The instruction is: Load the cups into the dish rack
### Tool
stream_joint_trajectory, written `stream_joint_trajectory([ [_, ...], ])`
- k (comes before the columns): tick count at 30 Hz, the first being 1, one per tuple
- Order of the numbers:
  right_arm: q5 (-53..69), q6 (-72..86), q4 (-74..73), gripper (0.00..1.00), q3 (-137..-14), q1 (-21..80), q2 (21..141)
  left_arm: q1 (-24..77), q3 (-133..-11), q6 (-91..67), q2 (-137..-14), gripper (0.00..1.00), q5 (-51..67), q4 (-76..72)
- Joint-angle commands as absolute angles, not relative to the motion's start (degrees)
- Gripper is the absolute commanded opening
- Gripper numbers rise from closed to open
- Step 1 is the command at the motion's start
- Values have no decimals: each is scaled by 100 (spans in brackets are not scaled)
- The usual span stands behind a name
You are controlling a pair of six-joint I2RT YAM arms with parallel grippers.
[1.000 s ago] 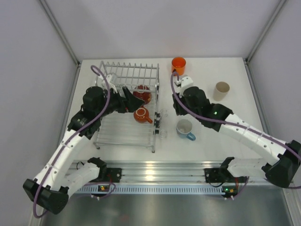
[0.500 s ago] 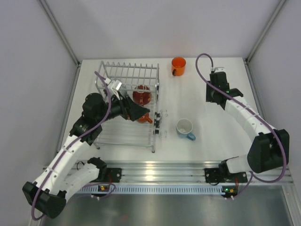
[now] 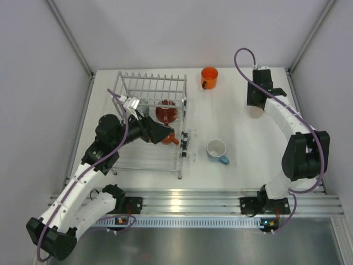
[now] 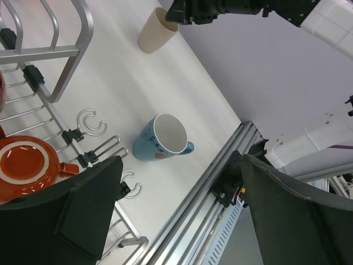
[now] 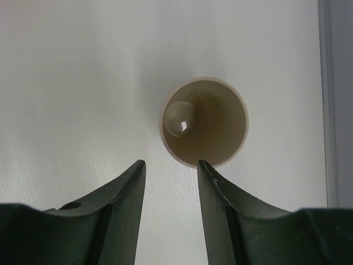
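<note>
The dish rack [image 3: 151, 78] stands at the back left and holds three cups: a red one [image 3: 165, 112], a dark red-orange one [image 3: 170, 138] and a pale grey-green one. My left gripper [image 3: 159, 132] hovers over the rack, wide open and empty, partly covering the dark red-orange cup [image 4: 27, 168]. A light blue cup [image 3: 217, 150] stands on the table right of the rack. A bright orange cup [image 3: 209, 77] is at the back. My right gripper [image 5: 171, 165] is open above the grey-beige cup [image 5: 204, 121], holding nothing, with one fingertip [image 5: 205, 168] over the cup's near rim.
Wire hooks [image 4: 91, 121] stick out from the rack's side [image 4: 55, 53] toward the light blue cup [image 4: 165, 138]. The grey-beige cup [image 4: 157, 30] sits near the table's right edge under the right arm [image 4: 248, 8]. A metal rail [image 3: 187, 199] runs along the near edge.
My right arm has swung from the middle of the table out to the far right, over the grey-beige cup. My left gripper has shifted a little toward the rack's near right side.
</note>
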State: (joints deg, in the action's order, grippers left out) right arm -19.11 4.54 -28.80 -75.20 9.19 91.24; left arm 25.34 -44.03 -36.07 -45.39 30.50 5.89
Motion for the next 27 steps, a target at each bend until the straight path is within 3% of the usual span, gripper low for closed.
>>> stream_joint_trajectory([
  [1, -1530, 290, -2681, 43, -7900, 660, 9360, 2540, -4377, -3560, -4377, 94, 2927, 158],
  [9, -1117, 290, -2584, 43, -7902, 510, 10019, 2540, -4456, -3437, -4553, 94, 2892, 193],
  [13, -1160, 264, -2461, 39, -7743, 510, 10107, 2549, -4456, -3419, -4667, 88, 2953, 193],
  [16, -1195, 281, -2408, 24, -7647, 510, 10055, 2549, -4474, -3428, -4737, 88, 3041, 193],
  [17, -1221, 299, -2400, 10, -7629, 510, 9976, 2540, -4482, -3445, -4755, 88, 3050, 193],
  [18, -1222, 325, -2408, 3, -7603, 510, 9915, 2540, -4500, -3454, -4755, 89, 3024, 202],
  [27, -871, 694, -2057, 0, -6910, 527, 8483, 2540, -4649, -3770, -4851, 91, 2883, 193],
])
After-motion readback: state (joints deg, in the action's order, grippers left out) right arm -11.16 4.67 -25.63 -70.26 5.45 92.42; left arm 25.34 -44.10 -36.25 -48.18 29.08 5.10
